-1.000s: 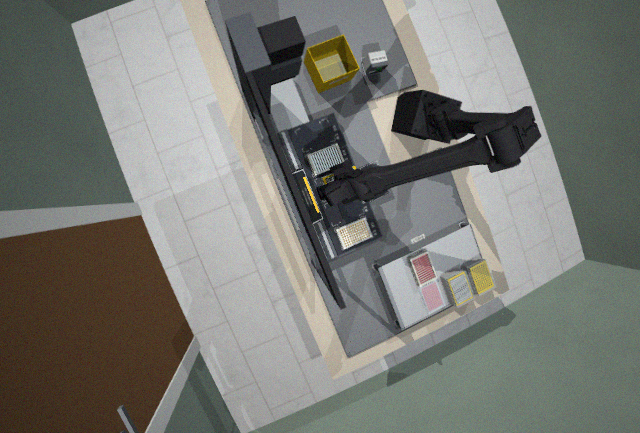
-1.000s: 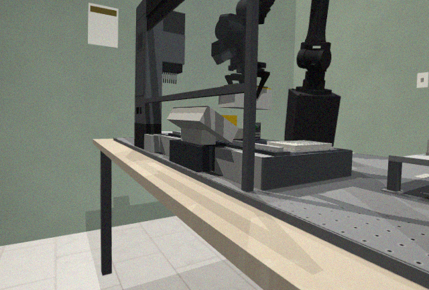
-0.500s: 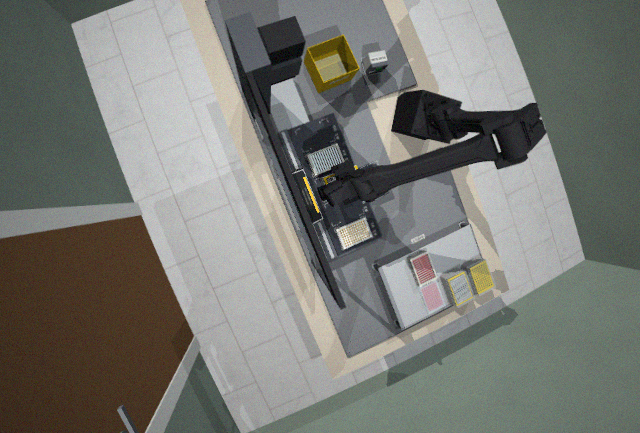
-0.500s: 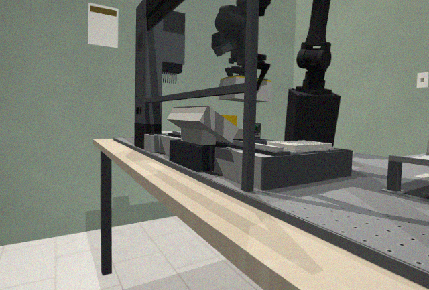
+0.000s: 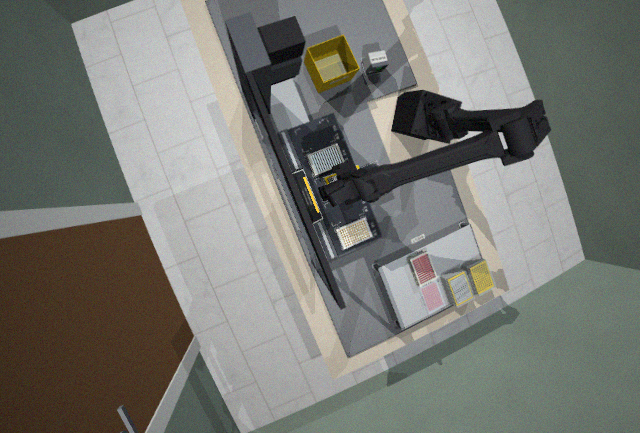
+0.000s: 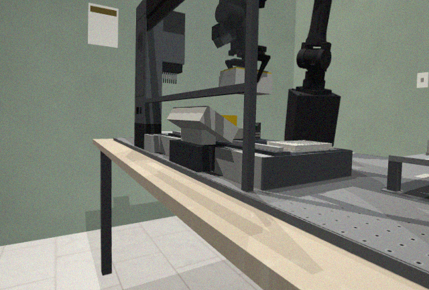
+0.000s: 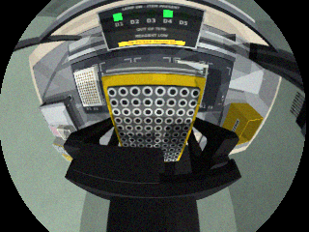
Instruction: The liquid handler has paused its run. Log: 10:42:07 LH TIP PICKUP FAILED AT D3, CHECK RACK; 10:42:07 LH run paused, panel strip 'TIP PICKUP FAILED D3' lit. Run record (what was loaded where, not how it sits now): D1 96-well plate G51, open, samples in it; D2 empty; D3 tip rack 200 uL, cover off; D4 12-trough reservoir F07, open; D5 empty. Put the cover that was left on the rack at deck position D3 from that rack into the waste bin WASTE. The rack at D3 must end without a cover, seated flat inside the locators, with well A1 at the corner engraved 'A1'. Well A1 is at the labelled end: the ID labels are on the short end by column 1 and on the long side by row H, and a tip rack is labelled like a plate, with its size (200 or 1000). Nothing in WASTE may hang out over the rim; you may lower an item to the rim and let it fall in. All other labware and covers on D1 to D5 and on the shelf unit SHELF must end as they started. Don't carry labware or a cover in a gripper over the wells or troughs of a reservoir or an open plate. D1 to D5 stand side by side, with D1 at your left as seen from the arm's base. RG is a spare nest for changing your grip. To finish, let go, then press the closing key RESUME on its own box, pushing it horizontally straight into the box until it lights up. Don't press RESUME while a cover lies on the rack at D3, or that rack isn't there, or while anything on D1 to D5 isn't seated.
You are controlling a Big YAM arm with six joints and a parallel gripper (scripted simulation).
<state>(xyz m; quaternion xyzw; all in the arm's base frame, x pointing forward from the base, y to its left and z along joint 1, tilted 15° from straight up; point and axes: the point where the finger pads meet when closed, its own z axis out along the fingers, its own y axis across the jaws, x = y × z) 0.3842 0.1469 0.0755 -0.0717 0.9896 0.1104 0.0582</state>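
While the arm hangs over the middle of the deck, I've got the gripper (image 7: 154, 145) clamped on the yellow-framed tip rack (image 7: 154, 112), one finger on each long side, jaws standing wide. Through the wrist camera the grid of round tip holes fills the space between the fingers, and beyond it sits the status panel (image 7: 151, 22) with two green lights and a lit yellow strip. From the side, the tip rack (image 6: 231, 76) is a pale block with a yellow top edge, held in the air well above the deck and partly hidden behind a dark gantry post (image 6: 250, 106). I cannot tell the cover apart from the rack here, so I can't say whether it rides on top. From above, the arm's wrist hides the load. One pale gridded piece of labware (image 5: 324, 158) sits on the bin side of the wrist, another (image 5: 354, 234) on the shelf side. The yellow waste bin (image 5: 311, 67) stands well apart on the surface (image 6: 346, 218), with the small key box (image 5: 377, 58) just beside it.
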